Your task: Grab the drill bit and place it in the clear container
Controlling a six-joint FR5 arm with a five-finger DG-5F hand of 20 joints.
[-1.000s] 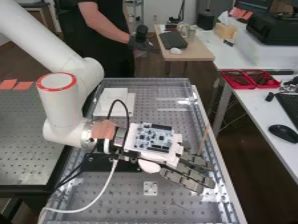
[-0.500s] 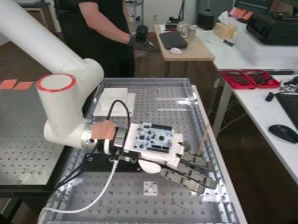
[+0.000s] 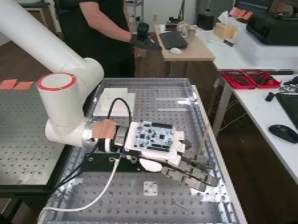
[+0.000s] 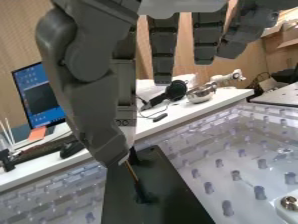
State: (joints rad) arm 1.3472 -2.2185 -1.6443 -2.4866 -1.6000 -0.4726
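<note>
In the high view the dark grey hand [image 3: 189, 170] is low over the right part of the perforated bench, pointing towards its right edge. The same hand [image 4: 96, 100] hangs large in the wrist view. Close below it a thin golden-brown rod, seemingly the drill bit [image 4: 134, 174], slants steeply over a black plate [image 4: 166, 200]. The rod's upper end meets the hand's outline, and its lower end runs into a dark patch on the plate. Whether the hand grips the rod cannot be told.
A black mount [image 3: 103, 163] sits below the wrist among loose cables. White plates [image 3: 114, 102] lie at the bench's far end. A thin brown stick [image 3: 203, 141] leans beside the hand near the right edge. Red trays [image 3: 251, 79] stand on the side desk.
The hand's far end has shifted slightly in the high view, while the wrist has stayed nearly in place. The arm otherwise keeps nearly the same pose.
</note>
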